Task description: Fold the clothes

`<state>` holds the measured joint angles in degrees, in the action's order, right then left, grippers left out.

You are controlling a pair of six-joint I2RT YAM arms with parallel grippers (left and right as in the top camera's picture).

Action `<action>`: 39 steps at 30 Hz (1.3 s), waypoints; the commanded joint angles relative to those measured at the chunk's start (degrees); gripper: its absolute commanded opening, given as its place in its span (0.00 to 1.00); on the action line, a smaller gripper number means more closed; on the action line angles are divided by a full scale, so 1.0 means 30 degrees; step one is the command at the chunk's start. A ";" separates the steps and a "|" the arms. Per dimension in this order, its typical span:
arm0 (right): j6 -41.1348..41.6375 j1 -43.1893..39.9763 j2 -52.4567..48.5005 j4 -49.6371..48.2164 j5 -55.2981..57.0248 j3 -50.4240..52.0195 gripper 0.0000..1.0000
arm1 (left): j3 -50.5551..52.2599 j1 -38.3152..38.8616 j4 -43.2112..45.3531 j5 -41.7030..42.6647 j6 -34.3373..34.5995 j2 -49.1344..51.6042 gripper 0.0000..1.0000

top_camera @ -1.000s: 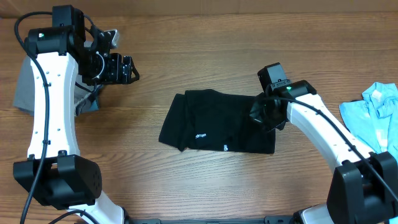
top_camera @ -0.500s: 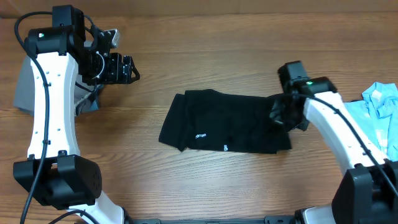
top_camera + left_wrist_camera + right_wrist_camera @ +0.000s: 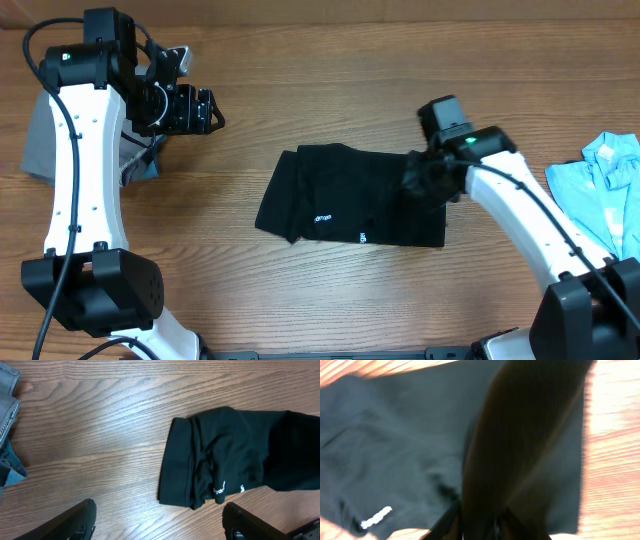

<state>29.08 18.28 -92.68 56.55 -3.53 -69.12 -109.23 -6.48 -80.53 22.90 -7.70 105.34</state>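
A black shirt [image 3: 340, 195] with small white lettering lies partly folded in the middle of the table. It also shows in the left wrist view [image 3: 220, 460] and the right wrist view [image 3: 395, 450]. My right gripper [image 3: 428, 182] is opening at the shirt's right edge, with a bunched flap [image 3: 520, 450] of it above the rest. My left gripper [image 3: 205, 110] is open and empty, high at the far left, away from the shirt; its fingers [image 3: 160, 522] show at the bottom of its view.
A grey garment [image 3: 40, 140] lies at the left edge under the left arm, with a bit of blue cloth [image 3: 145, 168] beside it. A light-blue garment [image 3: 600, 185] lies at the right edge. Bare wood surrounds the shirt.
My right gripper, which had pulled the shirt's right edge out to the right, has moved back left with the cloth. The left arm has not moved.
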 commanded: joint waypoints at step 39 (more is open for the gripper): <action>-0.1100 -0.0954 -0.0306 -0.2375 -0.2747 0.1763 0.65 | -0.0284 0.0044 -0.0080 0.0372 -0.0153 -0.0255 0.84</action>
<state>23.20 15.38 -92.23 50.50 -12.64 -66.08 -109.23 -6.48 -80.58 22.92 -7.70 105.34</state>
